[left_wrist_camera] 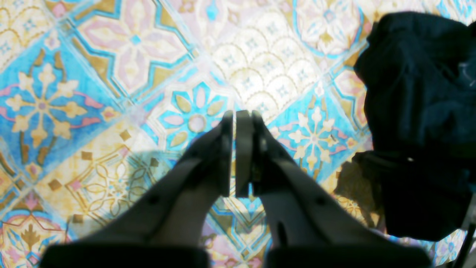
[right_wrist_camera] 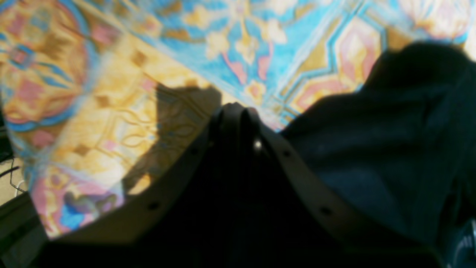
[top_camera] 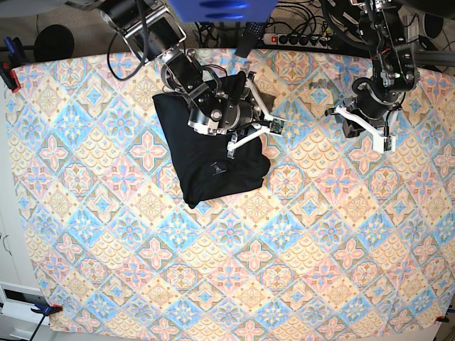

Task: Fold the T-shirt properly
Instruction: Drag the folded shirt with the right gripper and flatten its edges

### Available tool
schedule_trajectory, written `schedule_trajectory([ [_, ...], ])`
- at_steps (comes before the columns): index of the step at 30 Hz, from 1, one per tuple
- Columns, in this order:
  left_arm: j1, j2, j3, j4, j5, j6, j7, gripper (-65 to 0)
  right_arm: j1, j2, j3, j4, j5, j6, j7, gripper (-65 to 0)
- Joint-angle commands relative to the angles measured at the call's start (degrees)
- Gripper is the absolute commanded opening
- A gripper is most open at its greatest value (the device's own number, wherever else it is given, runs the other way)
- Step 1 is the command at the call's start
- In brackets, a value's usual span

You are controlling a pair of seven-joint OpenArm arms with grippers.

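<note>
The black T-shirt (top_camera: pixel 202 153) lies folded into a compact block on the patterned tablecloth at the upper left of the base view, a small label (top_camera: pixel 215 169) showing on top. My right gripper (top_camera: pixel 276 125) is shut at the shirt's right edge. In the right wrist view its fingertips (right_wrist_camera: pixel 238 109) are closed on the T-shirt's edge, with dark fabric running up to and between the jaws. My left gripper (top_camera: pixel 333 111) is shut and empty, well apart from the shirt; its pads (left_wrist_camera: pixel 243 123) meet above the tablecloth. Dark fabric (left_wrist_camera: pixel 416 104) fills the right edge there.
The tablecloth (top_camera: pixel 234 270) covers the whole table, clamped at its corners (top_camera: pixel 8 74). Cables and a power strip (top_camera: pixel 298 39) run along the back edge behind the arm bases. The right arm's links (top_camera: pixel 178 64) reach over the shirt's top.
</note>
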Motion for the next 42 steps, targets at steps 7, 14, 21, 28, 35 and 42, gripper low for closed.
schedule_trajectory([
  [7, -0.36, -0.52, -0.15, 1.12, -0.91, -0.11, -0.88, -65.0, 1.21, -0.71, 8.06, -0.60, 0.59, -0.07, 1.21, -63.6],
  [14, -0.45, -0.52, 0.03, 1.12, -0.91, -0.11, -0.88, -65.0, 1.13, 2.90, 17.56, -2.18, 0.59, -0.07, 2.70, -63.6],
  [21, -0.45, -0.52, 0.03, 1.12, -0.91, -0.11, -0.88, -65.0, 1.13, 7.82, 24.33, -2.54, 0.67, -0.07, 3.67, -63.6],
  [28, -0.36, -0.35, 0.11, 1.12, -0.91, -0.11, -0.88, -65.0, 1.21, 12.74, 25.47, -2.54, 0.67, -0.07, 3.76, -63.6],
  [35, -0.27, -0.26, 0.11, 1.12, -0.91, -0.11, -0.88, -65.0, 1.13, 14.50, 25.47, -1.57, 0.67, -0.07, 3.76, -63.6],
  [42, -0.27, -0.17, 0.20, 1.12, -0.91, -0.11, -0.88, -65.0, -2.57, 14.24, 25.47, 10.30, 0.76, -0.07, 3.23, -63.6],
])
